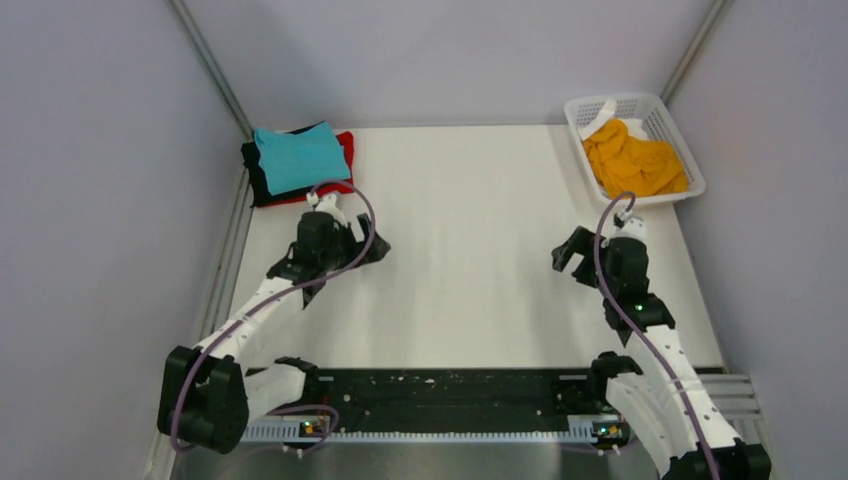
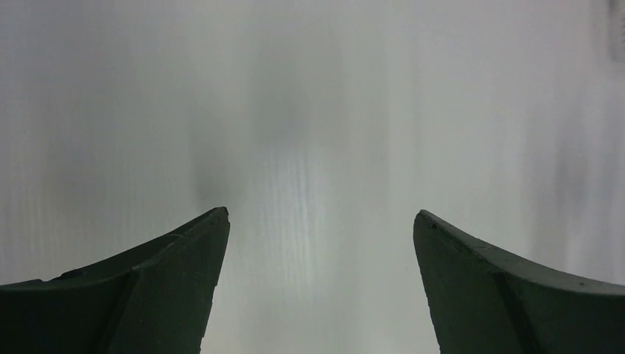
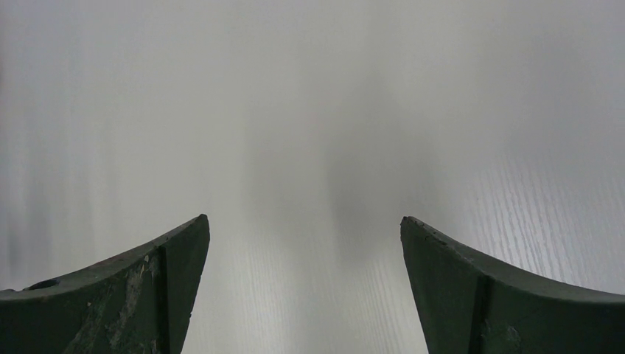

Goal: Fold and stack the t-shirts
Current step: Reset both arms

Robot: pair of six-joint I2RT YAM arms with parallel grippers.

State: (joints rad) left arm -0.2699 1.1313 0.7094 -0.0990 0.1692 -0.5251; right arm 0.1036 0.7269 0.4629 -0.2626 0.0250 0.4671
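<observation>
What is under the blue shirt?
Under the blue shirt, a black shirt shows at the left edge and a red shirt at the right. Their order and anything else beneath are covered.

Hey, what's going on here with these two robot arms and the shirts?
A folded stack sits at the far left corner of the table: turquoise t-shirt on top, black t-shirt and red t-shirt beneath. The orange-yellow t-shirt lies crumpled in the white basket, far right. The left gripper and right gripper hang open and empty over the table.
</observation>
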